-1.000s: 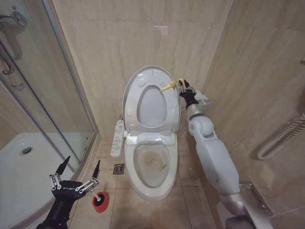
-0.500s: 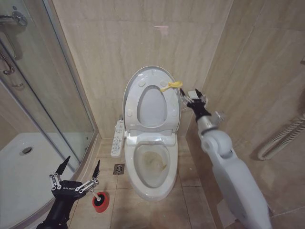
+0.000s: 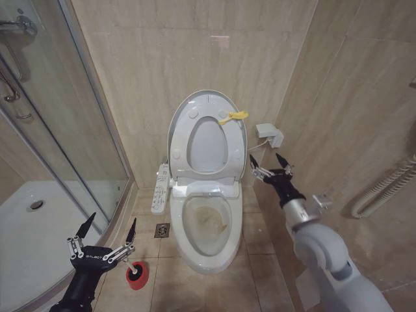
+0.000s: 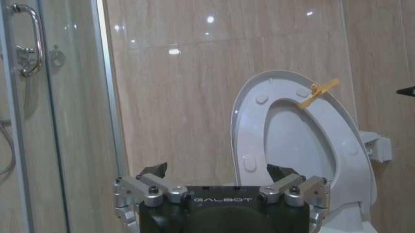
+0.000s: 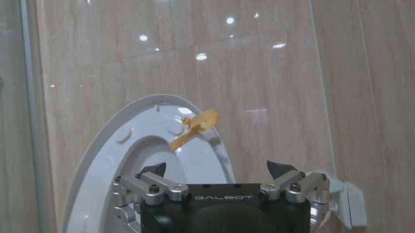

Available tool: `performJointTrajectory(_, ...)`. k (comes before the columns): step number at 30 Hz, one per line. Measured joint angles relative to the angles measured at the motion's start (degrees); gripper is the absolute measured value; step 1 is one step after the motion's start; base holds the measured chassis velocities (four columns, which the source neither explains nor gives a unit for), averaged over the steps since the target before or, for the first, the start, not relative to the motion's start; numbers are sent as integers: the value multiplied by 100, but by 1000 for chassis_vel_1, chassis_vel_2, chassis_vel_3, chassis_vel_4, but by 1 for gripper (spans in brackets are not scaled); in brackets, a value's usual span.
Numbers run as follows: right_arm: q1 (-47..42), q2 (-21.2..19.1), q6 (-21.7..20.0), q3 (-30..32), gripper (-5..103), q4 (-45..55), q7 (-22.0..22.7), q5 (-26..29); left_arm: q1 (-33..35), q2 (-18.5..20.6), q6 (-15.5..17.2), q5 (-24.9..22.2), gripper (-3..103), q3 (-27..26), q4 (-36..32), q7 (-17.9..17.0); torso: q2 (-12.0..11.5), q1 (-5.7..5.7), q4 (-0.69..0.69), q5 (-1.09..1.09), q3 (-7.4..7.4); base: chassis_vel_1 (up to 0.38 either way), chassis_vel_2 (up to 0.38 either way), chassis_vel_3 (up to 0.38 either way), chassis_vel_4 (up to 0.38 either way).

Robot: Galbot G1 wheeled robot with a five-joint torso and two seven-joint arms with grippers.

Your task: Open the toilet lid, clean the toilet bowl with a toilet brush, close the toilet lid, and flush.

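As toilet lid [image 3: 208, 123] is raised against wall, toilet brush [image 3: 134, 270] in red cup, left of toilet bowl [image 3: 207, 224], is judged light, stiff; thin handle is to be gripped. Left gripper [image 3: 101, 242] spread above brush; right gripper [image 3: 270, 168] spread, empty, right of lid.

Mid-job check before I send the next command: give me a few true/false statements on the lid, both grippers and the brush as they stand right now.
1. The toilet lid stands raised against the wall. True.
2. The right gripper grips the yellow loop. False: it is open, apart from the loop, beside the toilet.
3. The left gripper is open, low near the red holder cup. True.
4. The toilet brush is in the toilet bowl. False: the stained bowl holds no brush.
5. The seat is lowered onto the bowl. False: it is up with the lid.
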Motion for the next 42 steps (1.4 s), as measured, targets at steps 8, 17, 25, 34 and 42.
performJointTrajectory(8,-621,69,0,108,100,485,39,-56,0,0,0,0,100,0,0,0,0,0,0,0,0,0,0,0,0)
performJointTrajectory(17,-1707,344,190,245,100,1009,-7,-546,0,0,0,0,100,0,0,0,0,0,-1,-1,0,0,0,0,0)
performJointTrajectory(25,-2574,868,467,525,100,1139,-103,-1283,0,0,0,0,100,0,0,0,0,0,-1,-1,0,0,0,0,0)
performJointTrajectory(34,-3202,1464,793,806,100,1219,-263,-1881,0,0,0,0,100,0,0,0,0,0,0,-1,0,0,0,0,0)
performJointTrajectory(42,-3490,1842,909,667,100,1383,-399,-2035,0,0,0,0,100,0,0,0,0,0,0,-1,0,0,0,0,0)
